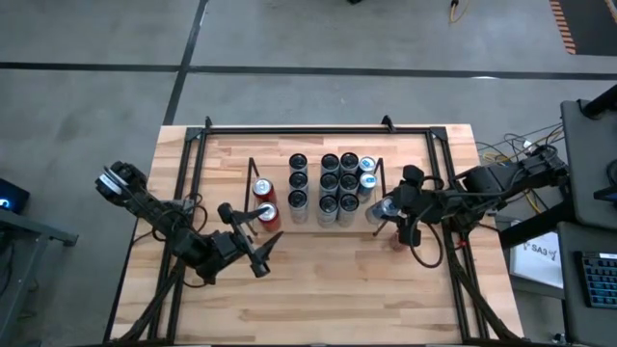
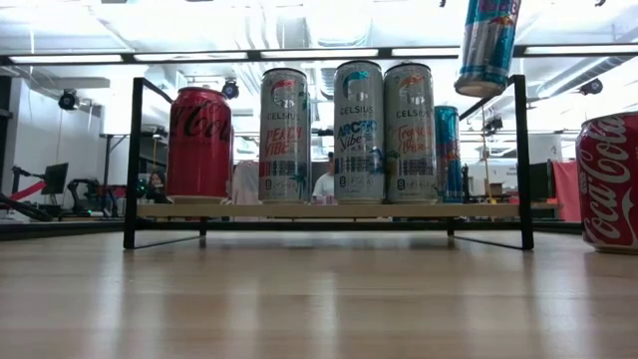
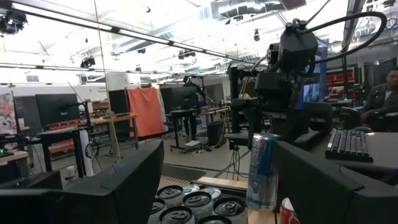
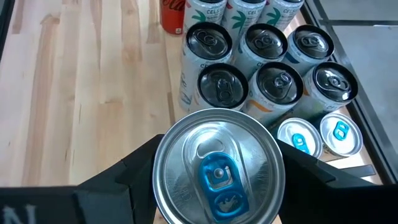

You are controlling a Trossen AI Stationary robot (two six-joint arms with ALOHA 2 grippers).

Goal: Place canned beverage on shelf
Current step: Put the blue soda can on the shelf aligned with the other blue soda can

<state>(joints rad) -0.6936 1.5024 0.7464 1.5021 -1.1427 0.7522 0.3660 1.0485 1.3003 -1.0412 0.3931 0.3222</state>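
- Silver and blue, the slim energy drink can (image 4: 217, 168) sits clamped between our right gripper (image 1: 384, 210) fingers, held upright in the air just off the shelf's right end.
- From table level we see that can (image 2: 488, 45) hanging above the shelf (image 2: 329, 211), clear of the cans on it.
- On the shelf's wood base stand two red Coca-Cola cans (image 2: 198, 143), three rows of tall Celsius cans (image 2: 358, 132), and two slim blue-tab cans (image 4: 317, 135).
- Our left gripper (image 1: 258, 253) waits over the table near the shelf's left front, fingers spread apart, holding nothing.
- Another red Coca-Cola can (image 2: 608, 181) stands on the table beside the shelf.
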